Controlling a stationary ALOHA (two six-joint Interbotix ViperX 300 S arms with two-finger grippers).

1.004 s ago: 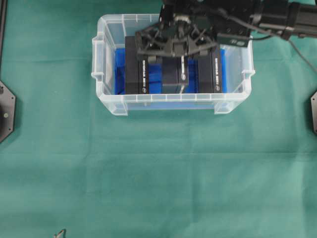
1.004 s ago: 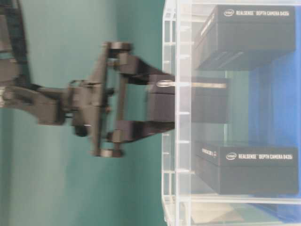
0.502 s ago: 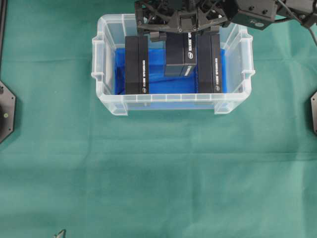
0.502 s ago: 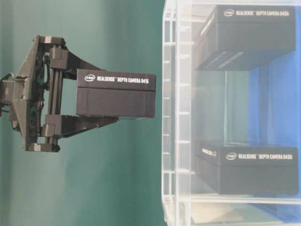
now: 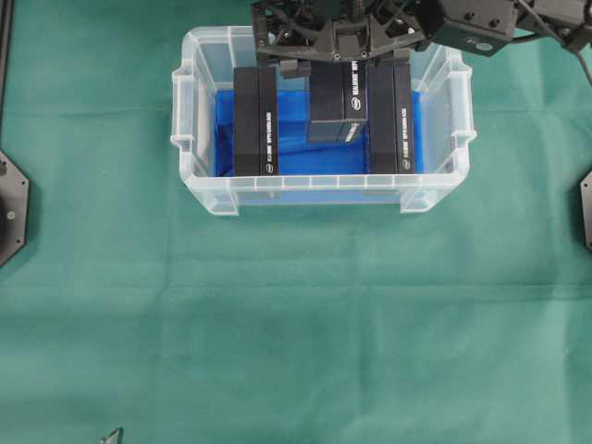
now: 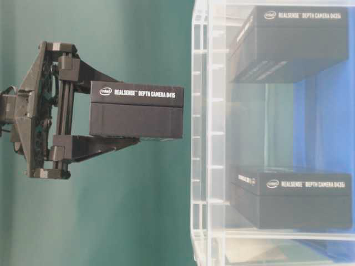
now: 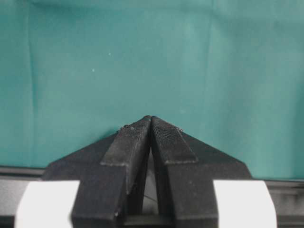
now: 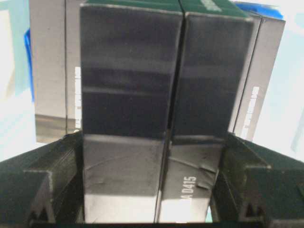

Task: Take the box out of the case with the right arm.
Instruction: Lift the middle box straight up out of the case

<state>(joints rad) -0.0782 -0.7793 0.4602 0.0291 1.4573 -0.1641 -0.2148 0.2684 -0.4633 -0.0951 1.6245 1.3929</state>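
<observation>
Green cloth covers the whole bench (image 5: 296, 333), with the case (image 5: 190, 139) sitting upper middle in the overhead view. Right gripper (image 6: 161, 120) is clamped on the box (image 6: 136, 116), which hangs clear of the rim in the table-level view. Two other boxes (image 5: 255, 120) are still inside. Risk as I see it: the fingers only catch the box's upper part, so a quick swing could tip or drop it back in (or onto the rim). Hard to see: the overhead view cuts off the right arm at the top edge, and the right wrist view is nearly all box. Left gripper (image 7: 151, 118) is closed, empty.
</observation>
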